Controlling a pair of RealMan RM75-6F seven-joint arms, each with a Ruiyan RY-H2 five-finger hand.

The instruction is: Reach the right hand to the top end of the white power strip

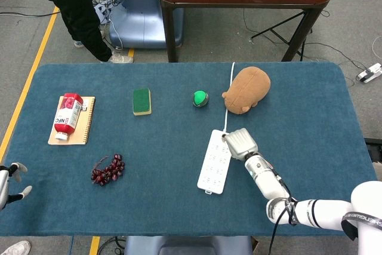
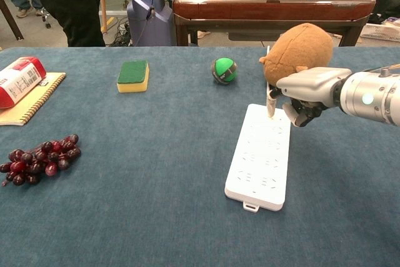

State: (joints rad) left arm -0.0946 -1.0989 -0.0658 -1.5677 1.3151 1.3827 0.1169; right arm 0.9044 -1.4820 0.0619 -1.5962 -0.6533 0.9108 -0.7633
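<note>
The white power strip (image 1: pixel 215 162) (image 2: pixel 260 156) lies lengthwise on the blue table, its cord running from the far end toward the back. My right hand (image 1: pixel 240 143) (image 2: pixel 301 94) hovers over that far end, palm down, fingers partly curled with nothing in them; one fingertip (image 2: pixel 270 110) points down at the strip's top edge and looks to touch it. My left hand (image 1: pixel 7 181) shows only at the left edge of the head view, raised above the table's edge, holding nothing.
A brown plush toy (image 1: pixel 247 89) sits just behind the right hand, a green ball (image 1: pixel 200 98) to its left. Further left lie a green-and-yellow sponge (image 1: pixel 141 101), grapes (image 1: pixel 108 170), and a white-capped bottle (image 1: pixel 67 116) on a notebook (image 1: pixel 85 131).
</note>
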